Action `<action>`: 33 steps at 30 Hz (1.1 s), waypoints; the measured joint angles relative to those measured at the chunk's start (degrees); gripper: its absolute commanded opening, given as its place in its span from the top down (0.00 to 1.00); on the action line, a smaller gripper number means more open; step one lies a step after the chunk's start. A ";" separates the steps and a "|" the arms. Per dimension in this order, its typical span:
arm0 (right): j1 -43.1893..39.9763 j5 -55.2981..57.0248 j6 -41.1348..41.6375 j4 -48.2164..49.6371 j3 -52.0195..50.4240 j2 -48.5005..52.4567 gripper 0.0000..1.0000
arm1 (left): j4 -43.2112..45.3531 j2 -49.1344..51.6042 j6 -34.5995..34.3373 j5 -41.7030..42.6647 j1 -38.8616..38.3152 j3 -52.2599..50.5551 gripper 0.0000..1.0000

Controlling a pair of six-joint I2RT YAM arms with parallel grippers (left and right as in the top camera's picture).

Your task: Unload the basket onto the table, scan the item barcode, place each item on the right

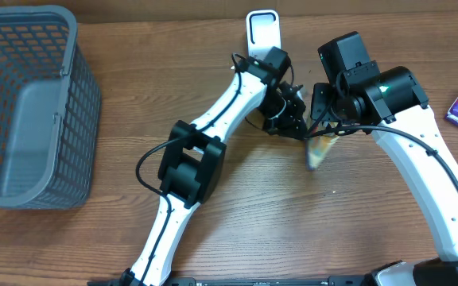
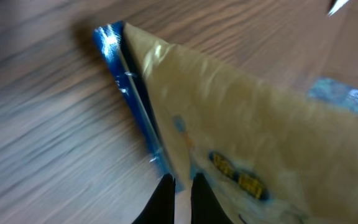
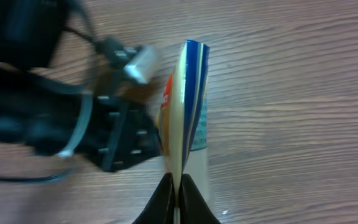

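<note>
Tan packet (image 1: 319,151) held on edge; white scanner (image 1: 262,32) beyond it.
The packet is tan foil with blue edging, a red mark and yellow lettering on a blue patch. It stands edgewise over the tabletop (image 1: 293,230), pinched in the jaws of the left gripper (image 2: 182,183) and the right gripper (image 3: 178,183). The scanner sits near the far edge, apart from the packet.

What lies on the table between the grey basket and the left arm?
Nothing: the overhead view shows only bare wooden table between the basket and the left arm.
</note>
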 measured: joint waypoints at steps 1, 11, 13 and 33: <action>-0.02 -1.44 0.00 0.15 0.02 0.26 0.96 | 1.66 0.61 0.00 1.11 -0.50 0.00 0.96; -0.09 -11.74 1.99 3.65 -1.03 5.53 0.96 | 6.21 1.20 -0.72 -0.24 -1.57 -0.07 0.92; -0.09 -14.03 2.36 4.42 -1.05 5.68 0.96 | 5.38 1.20 -0.92 -3.56 -1.51 -0.07 0.94; 3.02 -25.88 6.32 17.25 -5.62 10.54 0.92 | -31.54 1.86 1.53 -29.86 18.36 32.48 0.85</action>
